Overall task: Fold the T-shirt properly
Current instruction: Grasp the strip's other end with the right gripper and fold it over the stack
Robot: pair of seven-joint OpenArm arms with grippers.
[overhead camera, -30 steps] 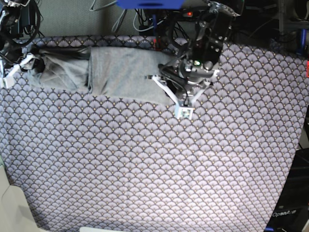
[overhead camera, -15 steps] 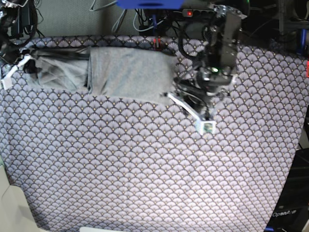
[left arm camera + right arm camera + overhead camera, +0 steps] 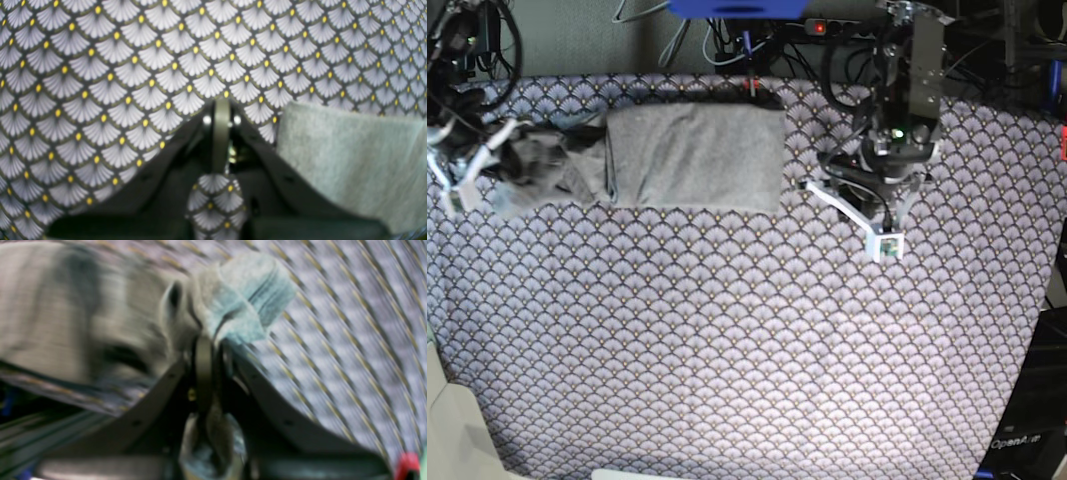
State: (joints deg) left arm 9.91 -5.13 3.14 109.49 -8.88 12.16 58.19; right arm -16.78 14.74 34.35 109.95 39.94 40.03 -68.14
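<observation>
The right gripper is clenched on a bunched end of the grey T-shirt at the table's far left, where a second ago it stood spread. The left gripper, closed and empty, has drawn back off the shirt's right edge onto the scallop-patterned cloth.
</observation>
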